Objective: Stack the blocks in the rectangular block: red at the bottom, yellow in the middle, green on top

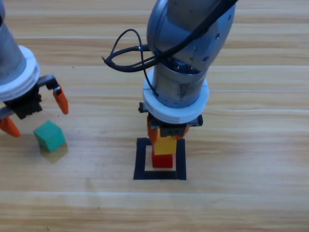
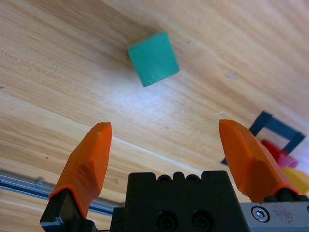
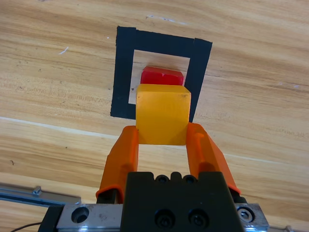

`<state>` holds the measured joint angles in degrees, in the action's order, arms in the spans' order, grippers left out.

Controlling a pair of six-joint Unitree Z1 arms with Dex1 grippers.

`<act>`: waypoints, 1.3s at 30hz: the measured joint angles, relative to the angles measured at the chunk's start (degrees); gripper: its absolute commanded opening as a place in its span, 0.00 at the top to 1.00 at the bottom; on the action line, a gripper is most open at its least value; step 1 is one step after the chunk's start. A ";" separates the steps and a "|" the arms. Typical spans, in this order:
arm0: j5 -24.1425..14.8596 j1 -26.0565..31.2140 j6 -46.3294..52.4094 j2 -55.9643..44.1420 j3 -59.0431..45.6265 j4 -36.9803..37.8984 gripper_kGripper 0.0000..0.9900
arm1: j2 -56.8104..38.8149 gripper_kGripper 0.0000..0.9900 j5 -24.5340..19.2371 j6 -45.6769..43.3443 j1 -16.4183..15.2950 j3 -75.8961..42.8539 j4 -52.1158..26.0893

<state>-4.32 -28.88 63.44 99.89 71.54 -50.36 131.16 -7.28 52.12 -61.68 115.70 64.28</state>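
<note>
My right gripper is shut on the yellow cube, holding it directly over the red cube. The red cube stands inside the black tape frame. In the right wrist view the yellow cube sits between the orange fingers and hides most of the red cube; I cannot tell whether the two touch. The teal-green cube lies on the table at the left. My left gripper hovers open just behind it, and the green cube shows ahead of the left gripper.
The wooden table is bare around the frame. A black cable loops off the right arm's left side. The left wrist view catches the frame and the red cube far to the right.
</note>
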 measured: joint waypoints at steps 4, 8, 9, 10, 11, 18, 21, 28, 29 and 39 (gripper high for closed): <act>-0.85 0.46 4.73 0.01 0.94 0.00 0.04 | 0.36 1.00 -0.13 0.00 0.00 0.01 0.00; -2.44 0.52 10.03 0.07 1.28 0.00 0.05 | 0.46 1.00 -0.95 0.00 -0.02 0.01 0.00; -2.74 0.53 11.37 0.17 1.36 0.01 0.05 | 0.46 1.00 -1.22 0.00 -0.02 0.04 0.00; -2.84 0.56 11.63 0.45 1.54 0.01 0.05 | 0.46 1.00 -1.47 0.00 -0.02 0.09 0.00; -2.84 0.58 11.63 0.86 1.81 0.01 0.05 | 0.46 1.00 -1.57 0.00 -0.02 0.11 0.00; -3.79 0.58 16.72 5.17 2.83 0.00 0.04 | 0.46 1.00 -1.64 0.00 -0.02 0.20 0.00; -3.82 0.58 17.62 6.56 3.02 0.00 0.04 | 0.53 1.00 -1.64 0.00 -0.02 0.44 0.00; -2.58 0.60 19.93 7.78 3.03 0.00 0.04 | 2.38 1.00 -1.65 0.00 -0.04 1.21 0.00; -2.37 0.65 20.31 7.79 3.03 0.00 0.04 | 2.38 1.00 -1.65 0.00 -0.09 1.25 0.00; -0.80 1.64 21.56 8.31 3.03 0.00 0.04 | 2.39 0.00 -1.65 0.00 -0.10 1.33 0.00</act>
<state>-5.12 -27.24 85.00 108.21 74.57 -50.36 133.55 -8.92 52.12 -61.78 117.03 64.28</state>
